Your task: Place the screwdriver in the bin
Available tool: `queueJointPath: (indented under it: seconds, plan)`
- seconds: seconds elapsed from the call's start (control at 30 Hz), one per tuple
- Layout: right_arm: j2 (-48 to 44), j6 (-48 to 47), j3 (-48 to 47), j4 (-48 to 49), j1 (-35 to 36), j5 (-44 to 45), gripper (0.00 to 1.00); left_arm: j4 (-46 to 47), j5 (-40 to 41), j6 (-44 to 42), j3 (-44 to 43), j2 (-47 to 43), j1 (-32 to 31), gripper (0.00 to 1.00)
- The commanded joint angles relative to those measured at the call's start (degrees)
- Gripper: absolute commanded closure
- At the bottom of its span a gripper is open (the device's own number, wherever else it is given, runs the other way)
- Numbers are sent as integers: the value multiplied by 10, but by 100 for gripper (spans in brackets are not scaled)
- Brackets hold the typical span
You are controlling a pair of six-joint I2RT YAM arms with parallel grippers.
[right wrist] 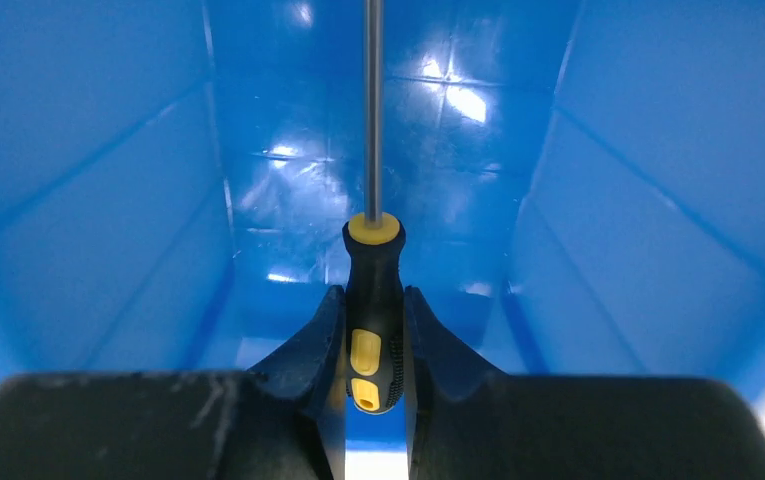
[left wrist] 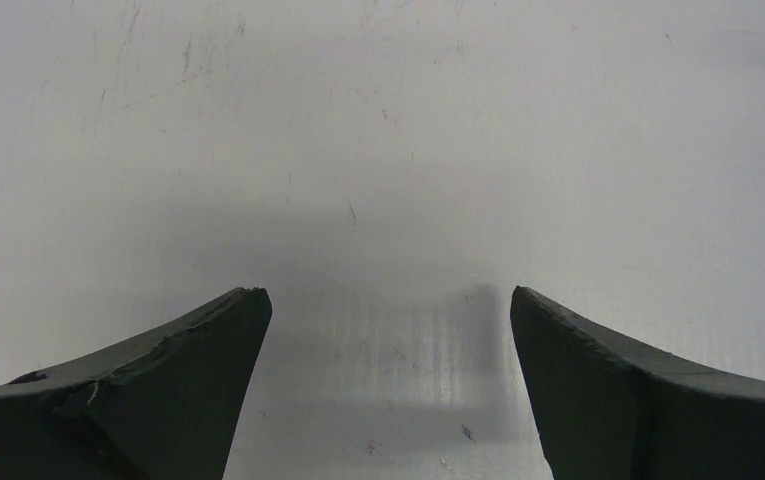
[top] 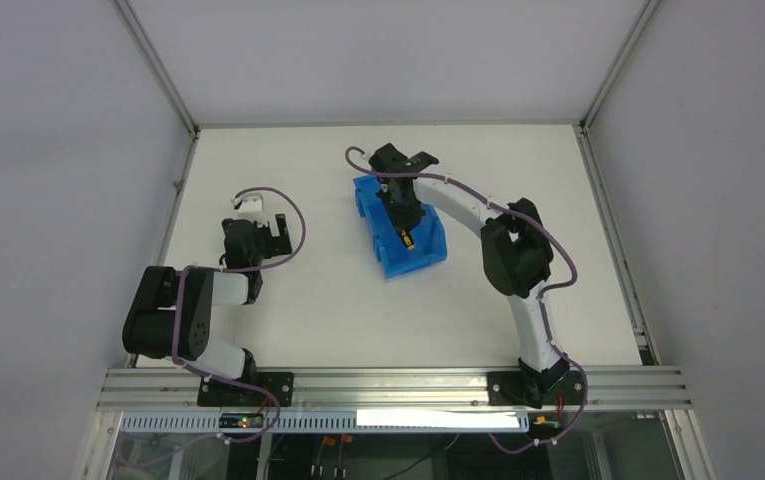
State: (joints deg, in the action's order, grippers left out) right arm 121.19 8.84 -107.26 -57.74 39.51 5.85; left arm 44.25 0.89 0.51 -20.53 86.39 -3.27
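The blue bin (top: 430, 252) stands on the white table, right of centre. My right gripper (top: 404, 218) reaches down into it. In the right wrist view the right gripper (right wrist: 373, 293) is shut on the screwdriver (right wrist: 374, 262), its black fingers (right wrist: 310, 345) pressed on both sides of the black and yellow handle. The steel shaft points away along the bin (right wrist: 108, 200) floor. A bit of the yellow handle (top: 405, 239) shows from above. My left gripper (top: 270, 236) is open and empty over bare table at the left, as the left wrist view (left wrist: 388, 295) shows.
The bin's walls stand close on both sides of the right gripper. A raised rail frames the table (top: 288, 320) at the left, back and right. The left wrist view shows only scuffed white tabletop (left wrist: 378, 150).
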Motion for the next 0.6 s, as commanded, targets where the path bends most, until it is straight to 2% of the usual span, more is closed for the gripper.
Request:
queueJointPath:
  seconds: [0.0,0.23,0.43,0.57]
  plan:
    - [18,20,27,72,-1,-15,100,23,-11,4,-12,-1,5,0]
    - [48,22,27,71,-1,-2,98,23,-11,4,-12,-1,5,0]
    - [34,21,27,65,0,7,63,22,-11,4,-12,-1,4,0]
    - [9,14,18,55,2,16,54,22,-11,4,-12,-1,5,0]
